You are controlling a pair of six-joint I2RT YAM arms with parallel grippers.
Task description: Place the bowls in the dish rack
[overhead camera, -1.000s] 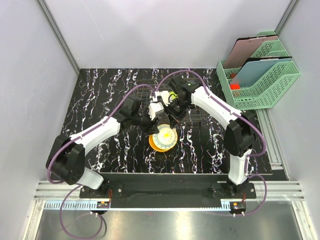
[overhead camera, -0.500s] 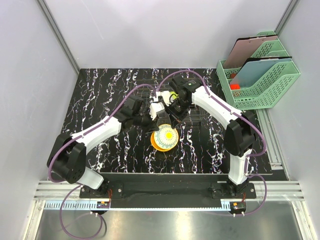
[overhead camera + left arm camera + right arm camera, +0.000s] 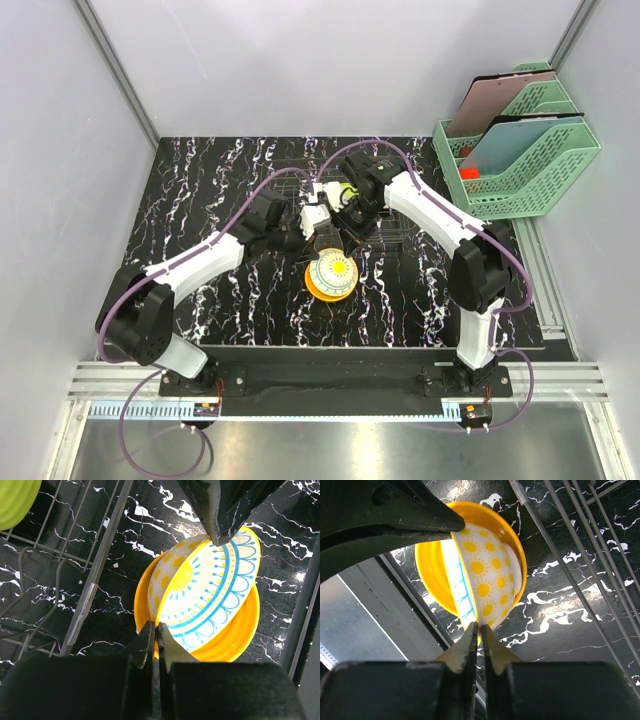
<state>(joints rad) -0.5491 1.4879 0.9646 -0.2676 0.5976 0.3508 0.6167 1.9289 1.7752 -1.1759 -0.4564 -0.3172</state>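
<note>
A cream bowl (image 3: 335,268) with blue and yellow patterns stands tilted on edge inside an orange bowl (image 3: 318,291) on the black marble table, just in front of the wire dish rack (image 3: 285,190). My left gripper (image 3: 157,630) is shut on one side of its rim. On the opposite side of the rim, my right gripper (image 3: 480,630) is shut as well. Both arms meet over this bowl in the top view. A lime green bowl (image 3: 12,500) sits in the rack (image 3: 95,575). Rack wires (image 3: 580,540) run right beside the bowls.
Green mesh file trays (image 3: 520,160) holding flat boards and a small red thing (image 3: 470,172) stand off the table's back right corner. Grey walls close in the left and back. A metal rail (image 3: 330,385) runs along the near edge.
My left gripper has closed onto the patterned bowl's rim. The bowl now stands a little farther right than a second ago. The right gripper kept its hold.
</note>
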